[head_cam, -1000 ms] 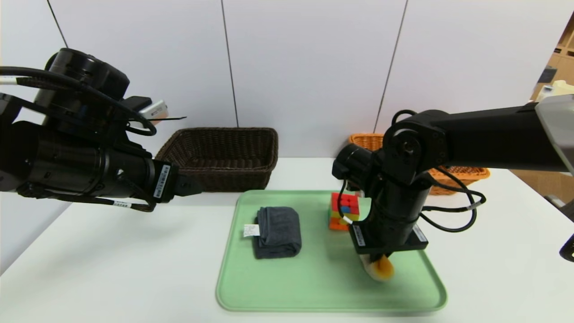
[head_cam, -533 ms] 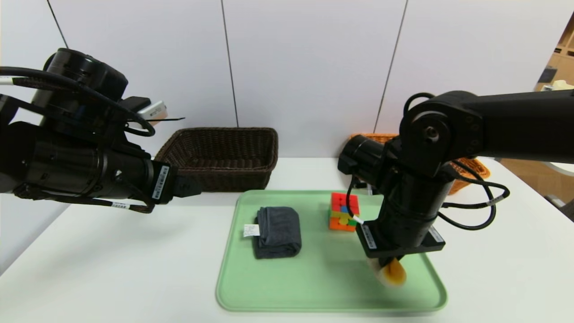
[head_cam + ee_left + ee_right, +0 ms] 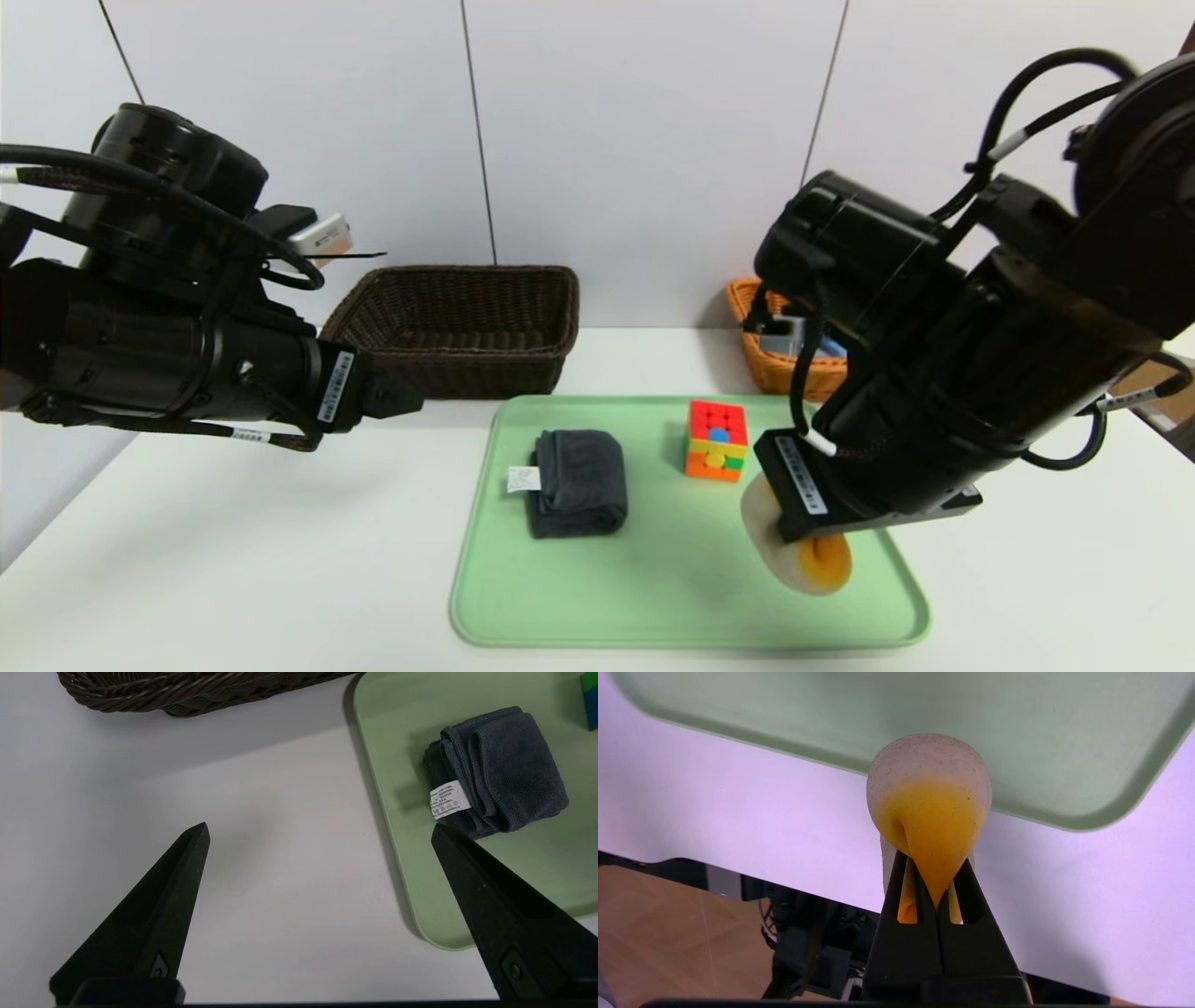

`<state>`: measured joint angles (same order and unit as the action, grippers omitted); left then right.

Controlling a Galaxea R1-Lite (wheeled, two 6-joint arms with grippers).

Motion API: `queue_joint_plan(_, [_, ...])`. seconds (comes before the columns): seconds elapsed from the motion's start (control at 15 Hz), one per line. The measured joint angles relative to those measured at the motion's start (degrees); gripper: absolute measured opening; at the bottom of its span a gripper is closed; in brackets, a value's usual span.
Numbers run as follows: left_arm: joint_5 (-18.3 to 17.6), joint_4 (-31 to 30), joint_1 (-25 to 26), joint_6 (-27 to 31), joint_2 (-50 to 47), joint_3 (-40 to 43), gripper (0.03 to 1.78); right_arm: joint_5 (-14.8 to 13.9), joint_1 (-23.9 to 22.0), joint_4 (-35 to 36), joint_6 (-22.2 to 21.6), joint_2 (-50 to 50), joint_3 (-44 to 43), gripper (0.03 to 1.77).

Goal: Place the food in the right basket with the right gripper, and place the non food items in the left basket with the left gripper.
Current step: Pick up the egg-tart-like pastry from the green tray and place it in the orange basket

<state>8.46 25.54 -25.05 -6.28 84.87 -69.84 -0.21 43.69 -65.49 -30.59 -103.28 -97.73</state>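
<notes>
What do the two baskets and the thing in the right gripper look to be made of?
Left basket: dark brown woven wicker, visible strands. Right basket: orange weave, likely wicker or plastic. The fried egg pinched in the right gripper looks like soft matte rubber or foam, since it folds between the fingers.

Right gripper (image 3: 931,877) pointed steeply down, jaws clamped together; left gripper (image 3: 317,830) hung parked at left, angled forward-down, jaws spread wide.

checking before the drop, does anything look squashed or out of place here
Yes: the fried egg is pinched to a crumpled fold by the shut right gripper, its white edge flopping loose above the green tray. The grey towel and cube look normal.
</notes>
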Motion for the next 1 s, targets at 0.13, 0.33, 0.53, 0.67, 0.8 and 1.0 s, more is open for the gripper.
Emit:
queue_joint_plan(0.13, [0.00,-0.02,-0.27,0.05,0.00,0.07,1.69,-2.16,-1.41,5.49,0.00,2.43,-0.06,0.05])
queue_joint_plan(0.33, [0.00,0.00,-0.39,0.09,0.16,-0.04,1.69,-10.59,-6.38,13.64,1.62,3.96,-0.04,0.05])
queue_joint_plan(0.53, [0.00,-0.05,-0.44,0.16,0.71,-0.04,1.69,-13.52,-11.95,19.74,6.23,4.41,-0.04,0.05])
queue_joint_plan(0.67, [0.00,-0.29,-0.44,0.20,1.15,-0.28,1.69,-14.77,-15.31,22.80,8.84,4.28,-0.04,0.05])
queue_joint_plan(0.8, [0.00,-0.46,-0.50,0.16,1.60,-0.37,1.69,-14.98,-18.15,25.75,10.85,4.00,-0.04,0.05])
queue_joint_plan(1.0, [-0.09,-0.46,-0.52,0.09,2.19,-0.39,1.69,-15.01,-22.81,30.77,14.58,2.95,-0.06,0.05])
